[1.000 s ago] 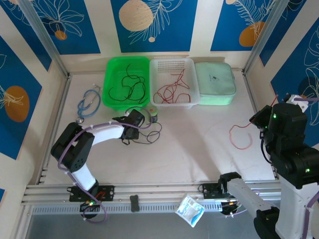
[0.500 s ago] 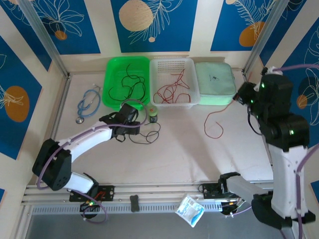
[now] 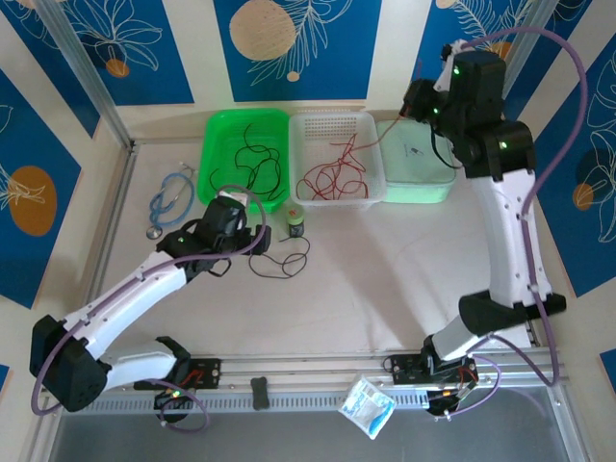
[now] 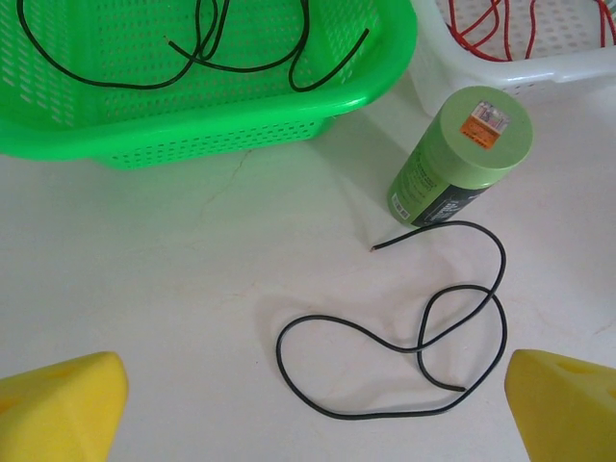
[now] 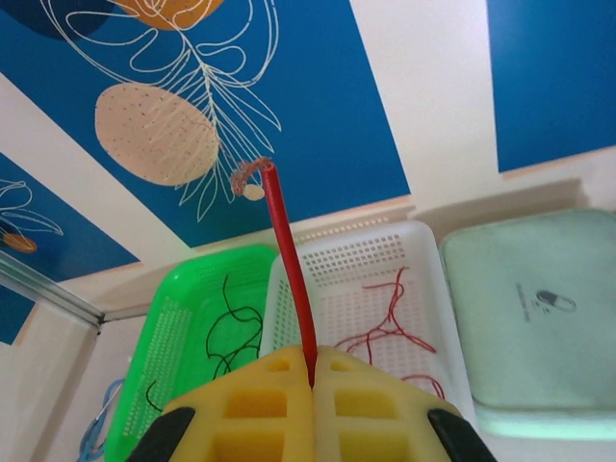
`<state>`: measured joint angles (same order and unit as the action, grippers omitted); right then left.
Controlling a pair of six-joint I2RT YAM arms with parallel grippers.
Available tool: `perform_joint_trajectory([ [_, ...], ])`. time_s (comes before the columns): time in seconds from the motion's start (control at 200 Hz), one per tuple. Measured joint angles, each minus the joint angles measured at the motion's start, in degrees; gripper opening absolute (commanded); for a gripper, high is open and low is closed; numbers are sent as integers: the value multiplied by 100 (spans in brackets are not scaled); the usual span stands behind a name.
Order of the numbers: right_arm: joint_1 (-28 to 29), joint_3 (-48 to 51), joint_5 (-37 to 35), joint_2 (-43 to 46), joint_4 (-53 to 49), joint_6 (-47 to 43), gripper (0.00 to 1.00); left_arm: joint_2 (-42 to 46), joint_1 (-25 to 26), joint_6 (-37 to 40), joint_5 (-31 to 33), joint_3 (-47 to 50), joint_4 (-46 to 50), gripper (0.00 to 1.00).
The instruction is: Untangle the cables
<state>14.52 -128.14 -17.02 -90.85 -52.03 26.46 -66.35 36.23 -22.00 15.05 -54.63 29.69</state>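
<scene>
The left fingers (image 3: 248,233) stand wide apart and hold nothing, hovering above a looped black cable (image 4: 404,356) that lies loose on the desk (image 4: 192,250), just near of a green can (image 4: 462,154). More black cables (image 3: 252,164) lie in the green basket (image 3: 217,144) at the far side. The right fingers (image 5: 313,375) are pressed together on a red cable (image 5: 289,260), raised high over the far right. That cable runs down toward the white basket (image 3: 375,164), where other red cables (image 3: 332,178) lie.
</scene>
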Motion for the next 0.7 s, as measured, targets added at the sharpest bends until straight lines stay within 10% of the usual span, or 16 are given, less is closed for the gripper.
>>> perform_joint_trajectory([
  [0.415, 39, -2883, 50, -3320, 363, -212, 0, 332, 15, -214, -87, 199, 278, 100],
  [0.7, 72, -2140, -17, -4315, 448, -199, 0, 439, 44, -452, -90, 210, 564, 96],
])
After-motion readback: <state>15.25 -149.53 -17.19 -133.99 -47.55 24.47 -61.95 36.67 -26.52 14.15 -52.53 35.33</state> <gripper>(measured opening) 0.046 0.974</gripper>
